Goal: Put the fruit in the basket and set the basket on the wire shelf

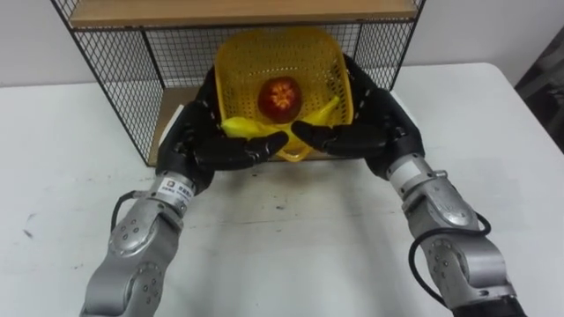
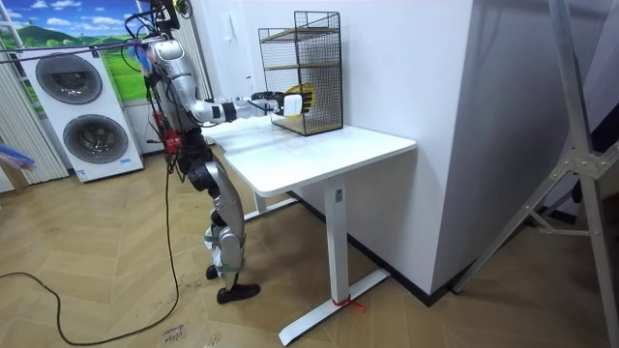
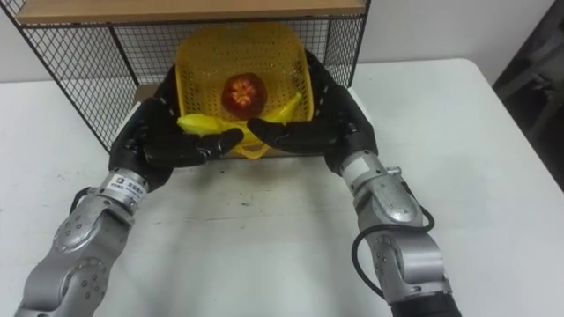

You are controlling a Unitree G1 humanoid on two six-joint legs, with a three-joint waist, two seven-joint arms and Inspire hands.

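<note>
A yellow mesh basket (image 1: pixel 282 55) is tipped toward me at the open front of the black wire shelf (image 1: pixel 115 79). A red apple (image 1: pixel 280 97) and a yellow banana (image 1: pixel 249 129) lie inside it. My left hand (image 1: pixel 204 132) clasps the basket's left side and my right hand (image 1: pixel 374 119) its right side. Both thumbs reach across the front rim, with the fingers along the sides. The basket's base is held higher than the shelf's lower wooden board. In the room view the robot stands at the long side of the white table (image 2: pixel 319 155), arms stretched toward the shelf (image 2: pixel 302 72).
The shelf has a wooden upper board (image 1: pixel 242 11) just above the basket, and wire mesh walls on either side. It stands at the table's far edge against the wall. Two washing machines (image 2: pixel 73 82) stand behind the robot.
</note>
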